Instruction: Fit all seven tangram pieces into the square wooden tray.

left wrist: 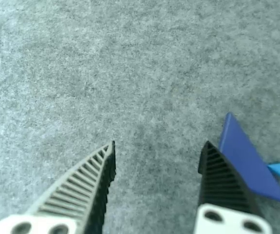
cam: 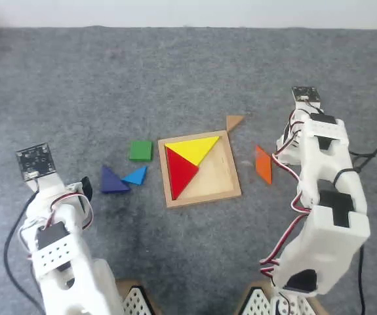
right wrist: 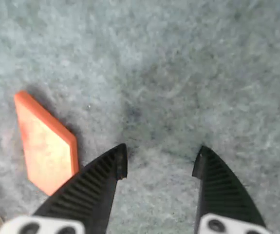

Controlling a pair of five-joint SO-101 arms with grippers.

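Observation:
The square wooden tray [cam: 222, 176] lies mid-table and holds a yellow triangle [cam: 195, 149] and a red triangle [cam: 179, 170]. To its left on the carpet lie a green square [cam: 140, 151], a dark blue triangle [cam: 113, 180] and a small light blue triangle [cam: 136, 175]. A brown triangle [cam: 234, 121] sits off the tray's far right corner. An orange parallelogram [cam: 263, 164] lies to the tray's right. My left gripper [left wrist: 159, 144] is open over bare carpet, with the dark blue triangle [left wrist: 247, 158] just beside one finger. My right gripper [right wrist: 161, 151] is open and empty beside the orange parallelogram [right wrist: 47, 146].
Grey carpet covers the whole table. The left arm [cam: 57, 236] stands at the near left and the right arm [cam: 319, 190] at the near right. Open carpet stretches behind the tray and in front of it.

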